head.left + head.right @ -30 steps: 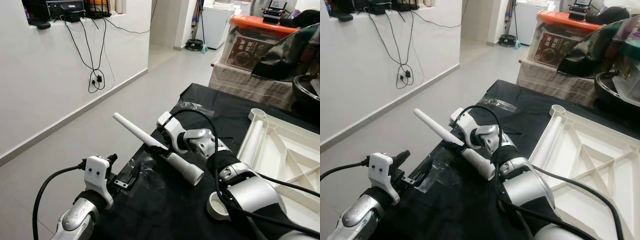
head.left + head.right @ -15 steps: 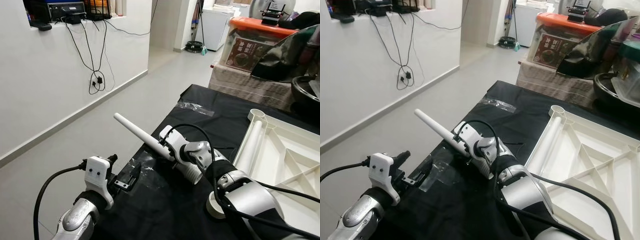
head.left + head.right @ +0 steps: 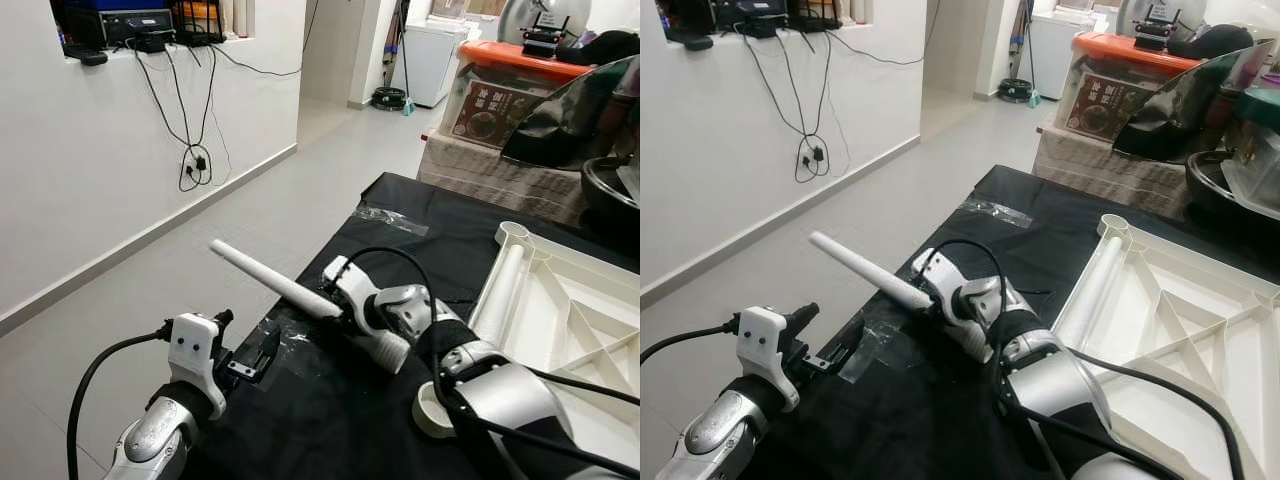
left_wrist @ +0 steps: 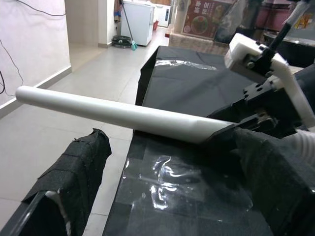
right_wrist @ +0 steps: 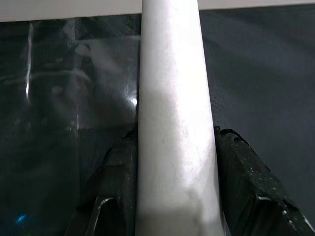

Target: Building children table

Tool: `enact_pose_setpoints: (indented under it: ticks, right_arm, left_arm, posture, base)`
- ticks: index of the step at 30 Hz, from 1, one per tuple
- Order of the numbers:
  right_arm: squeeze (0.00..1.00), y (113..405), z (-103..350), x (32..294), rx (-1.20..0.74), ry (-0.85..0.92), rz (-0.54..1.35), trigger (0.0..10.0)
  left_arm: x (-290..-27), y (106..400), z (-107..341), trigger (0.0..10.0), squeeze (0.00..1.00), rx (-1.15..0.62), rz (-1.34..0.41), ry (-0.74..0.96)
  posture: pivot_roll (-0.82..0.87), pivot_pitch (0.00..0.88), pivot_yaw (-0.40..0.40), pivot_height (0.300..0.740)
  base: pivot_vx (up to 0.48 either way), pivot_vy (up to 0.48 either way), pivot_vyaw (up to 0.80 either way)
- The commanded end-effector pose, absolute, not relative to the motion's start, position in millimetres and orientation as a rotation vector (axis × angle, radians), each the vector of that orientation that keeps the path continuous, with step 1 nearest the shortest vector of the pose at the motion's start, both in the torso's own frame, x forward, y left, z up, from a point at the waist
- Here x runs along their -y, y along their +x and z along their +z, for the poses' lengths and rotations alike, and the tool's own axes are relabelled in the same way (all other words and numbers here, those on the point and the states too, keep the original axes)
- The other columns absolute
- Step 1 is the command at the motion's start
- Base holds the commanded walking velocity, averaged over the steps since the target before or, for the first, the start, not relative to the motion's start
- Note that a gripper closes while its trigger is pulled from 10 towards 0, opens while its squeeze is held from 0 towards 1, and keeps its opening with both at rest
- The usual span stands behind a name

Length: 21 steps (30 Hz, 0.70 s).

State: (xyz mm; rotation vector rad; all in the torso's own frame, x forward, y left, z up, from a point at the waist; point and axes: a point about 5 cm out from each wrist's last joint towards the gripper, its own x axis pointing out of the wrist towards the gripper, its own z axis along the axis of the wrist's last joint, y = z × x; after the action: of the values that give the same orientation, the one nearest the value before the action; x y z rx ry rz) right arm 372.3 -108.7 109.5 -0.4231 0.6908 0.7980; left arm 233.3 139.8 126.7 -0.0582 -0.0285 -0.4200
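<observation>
I count two loose table legs point(image 3: 300, 293), one clenched in my right gripper point(image 3: 345, 312), one lying in the tabletop; left gripper point(image 3: 262, 352) released, tabletop point(image 3: 560, 300) cut off.

The table point(image 3: 330, 400) is covered with a black cloth point(image 3: 1040, 215). Pieces of clear tape point(image 3: 390, 220) lie on the cloth, one near the far edge and more point(image 4: 167, 182) close to the near corner. A large white plastic table top point(image 3: 1180, 320) lies upside down on the right part, with its ribs facing up. A small white ring point(image 3: 428, 412) is the socket at its near corner.
</observation>
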Motion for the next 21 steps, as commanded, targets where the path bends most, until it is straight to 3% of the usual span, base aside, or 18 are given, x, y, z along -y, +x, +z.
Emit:
enact_pose_setpoints:
  ticks: [1, 11, 12, 13, 14, 18, 21]
  right_arm:
    - [0.00, 359.2, 85.7, 123.1, -0.815, -0.441, 0.792, 0.0]
    - [0.00, 366.8, 97.0, 121.8, -0.749, -0.387, 0.752, 0.0]
    - [0.00, 379.1, 126.3, 100.4, -0.621, -0.173, 0.775, 0.0]
    - [0.00, 384.2, 143.4, 90.0, -0.559, -0.079, 0.805, 0.0]
    - [0.00, 384.2, 143.4, 90.0, -0.559, -0.079, 0.805, 0.0]
    - [0.00, 391.1, 200.9, 58.1, -0.396, 0.213, 0.952, 0.0]
    - [0.00, 390.0, 211.6, 51.4, -0.371, 0.255, 0.989, 0.0]
  left_arm:
    - [-138.4, 234.6, 121.4, 10.0, 0.00, 0.000, -0.423, -0.047]
    - [-138.7, 235.8, 121.6, 10.0, 0.00, 0.002, -0.412, -0.047]
    - [-139.7, 234.8, 122.8, 10.0, 0.00, 0.004, -0.412, -0.068]
    - [-140.3, 234.3, 123.9, 10.0, 0.00, 0.007, -0.415, -0.081]
    - [-140.3, 234.3, 123.9, 10.0, 0.00, 0.007, -0.415, -0.081]
    - [-142.1, 233.0, 127.6, 10.0, 0.00, 0.017, -0.431, -0.122]
    - [-142.4, 233.1, 128.5, 10.0, 0.00, 0.020, -0.432, -0.138]
  posture:
    - [0.07, 0.000, -0.121, 0.740]
    - [0.07, 0.000, -0.123, 0.740]
    - [0.07, 0.000, -0.120, 0.740]
    - [0.07, 0.000, -0.120, 0.740]
    - [0.07, 0.000, -0.120, 0.740]
    - [0.07, 0.000, -0.113, 0.740]
    - [0.07, 0.000, -0.113, 0.740]
  base:
    - [0.000, 0.000, 0.00]
    - [0.000, 0.000, 0.00]
    - [0.000, 0.000, 0.00]
    - [0.000, 0.000, 0.00]
    - [0.000, 0.000, 0.00]
    - [0.000, 0.000, 0.00]
    - [0.000, 0.000, 0.00]
